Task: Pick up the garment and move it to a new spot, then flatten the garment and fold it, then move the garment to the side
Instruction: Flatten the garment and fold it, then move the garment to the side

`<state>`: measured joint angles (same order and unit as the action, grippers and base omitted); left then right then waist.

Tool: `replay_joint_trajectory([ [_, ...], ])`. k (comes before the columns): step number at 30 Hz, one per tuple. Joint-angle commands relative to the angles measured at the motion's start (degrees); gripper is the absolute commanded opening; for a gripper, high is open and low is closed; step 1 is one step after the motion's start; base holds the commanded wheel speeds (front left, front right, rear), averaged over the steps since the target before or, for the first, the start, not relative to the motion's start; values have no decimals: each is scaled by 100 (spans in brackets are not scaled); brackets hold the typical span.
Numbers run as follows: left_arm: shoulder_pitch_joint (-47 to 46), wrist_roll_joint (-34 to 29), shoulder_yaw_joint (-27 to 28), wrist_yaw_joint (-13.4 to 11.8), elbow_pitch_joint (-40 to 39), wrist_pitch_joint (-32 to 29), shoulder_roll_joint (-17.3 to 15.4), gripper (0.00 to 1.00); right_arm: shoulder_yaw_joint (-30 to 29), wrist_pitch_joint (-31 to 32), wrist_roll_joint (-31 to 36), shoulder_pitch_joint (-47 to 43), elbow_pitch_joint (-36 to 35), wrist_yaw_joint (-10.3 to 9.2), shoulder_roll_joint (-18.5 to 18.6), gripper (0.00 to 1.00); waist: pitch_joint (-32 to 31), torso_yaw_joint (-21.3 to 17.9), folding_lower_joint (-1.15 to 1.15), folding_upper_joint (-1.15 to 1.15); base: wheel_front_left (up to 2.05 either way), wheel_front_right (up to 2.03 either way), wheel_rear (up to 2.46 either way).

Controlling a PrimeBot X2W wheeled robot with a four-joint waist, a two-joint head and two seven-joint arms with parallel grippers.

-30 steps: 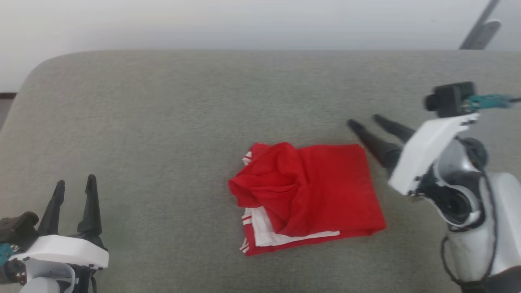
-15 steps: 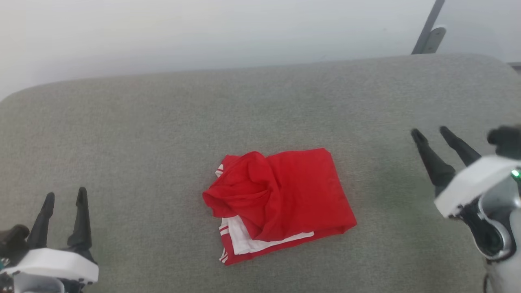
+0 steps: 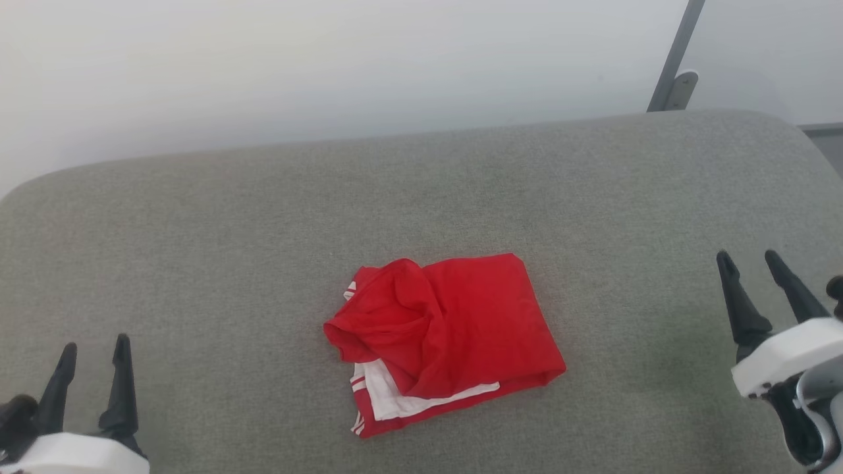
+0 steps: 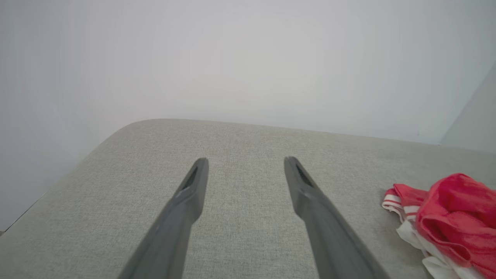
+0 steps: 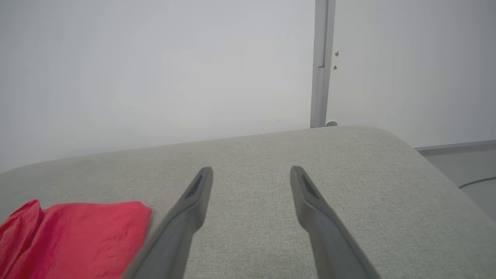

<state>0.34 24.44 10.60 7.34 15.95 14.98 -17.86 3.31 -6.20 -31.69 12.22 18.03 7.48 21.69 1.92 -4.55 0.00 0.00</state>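
Garment (image 3: 461, 329) folded, long axis roughly left-right, bunched end leftward; left hand (image 3: 95, 343), right hand (image 3: 747, 255) both wide, empty.

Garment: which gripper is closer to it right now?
Right, narrowly. The right gripper sits open off the right edge of the garment; the left gripper sits open farther off its bunched left side.

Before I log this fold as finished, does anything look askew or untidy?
Yes: the garment bunches into a raised lump on its left side, and white sleeve fabric sticks out along its near edge.
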Motion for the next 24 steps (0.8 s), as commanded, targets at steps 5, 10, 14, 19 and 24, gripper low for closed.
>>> replay_joint_trajectory([
  [5,199,-100,142,13,-78,24,43,100,15,-280,-58,-139,260,2,-33,100,-92,44,0,0,0,0,0],
  [10,288,-120,173,13,-129,24,74,100,97,-389,-115,-186,380,2,-49,100,-127,82,0,0,0,0,0],
  [14,303,-142,165,13,-140,24,86,100,125,-424,-180,-225,421,2,-48,100,-126,118,0,0,0,0,0],
  [19,273,-158,159,13,-155,24,98,100,148,-442,-211,-214,460,2,-21,100,-128,152,0,0,0,0,0],
  [24,274,-173,150,13,-165,24,111,100,186,-426,-233,-229,495,2,-26,100,-139,186,0,0,0,0,0],
])
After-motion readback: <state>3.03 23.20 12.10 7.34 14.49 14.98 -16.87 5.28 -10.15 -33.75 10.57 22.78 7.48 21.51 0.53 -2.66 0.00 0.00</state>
